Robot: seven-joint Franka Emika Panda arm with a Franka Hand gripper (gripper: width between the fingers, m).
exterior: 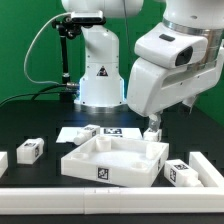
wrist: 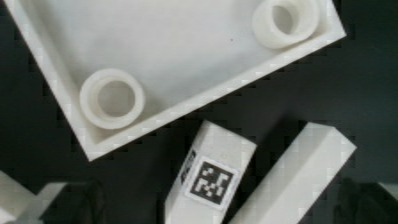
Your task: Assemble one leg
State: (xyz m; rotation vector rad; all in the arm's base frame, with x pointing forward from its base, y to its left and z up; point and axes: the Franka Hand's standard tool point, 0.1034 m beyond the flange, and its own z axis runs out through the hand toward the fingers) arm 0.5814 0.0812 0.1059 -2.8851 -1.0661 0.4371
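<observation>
The large white tray-like piece [exterior: 112,160] lies in the middle of the black table. Its two round sockets [wrist: 111,100] show in the wrist view. One small white leg lies at the exterior view's right of the tray, with its tag up [exterior: 180,172] and the white rail's side arm beyond it [exterior: 207,170]. Both show in the wrist view, the tagged leg [wrist: 221,172] and the plain end of the arm. My gripper [exterior: 152,128] hangs over the tray's back right corner, above the table. In the wrist view the gripper [wrist: 210,214] is open and holds nothing.
Another leg [exterior: 30,150] lies at the exterior view's left of the tray, with the end of the white rail's other arm at the left edge. The marker board [exterior: 95,131] lies behind the tray. The robot base [exterior: 98,75] stands at the back. A white rail [exterior: 100,196] runs along the front.
</observation>
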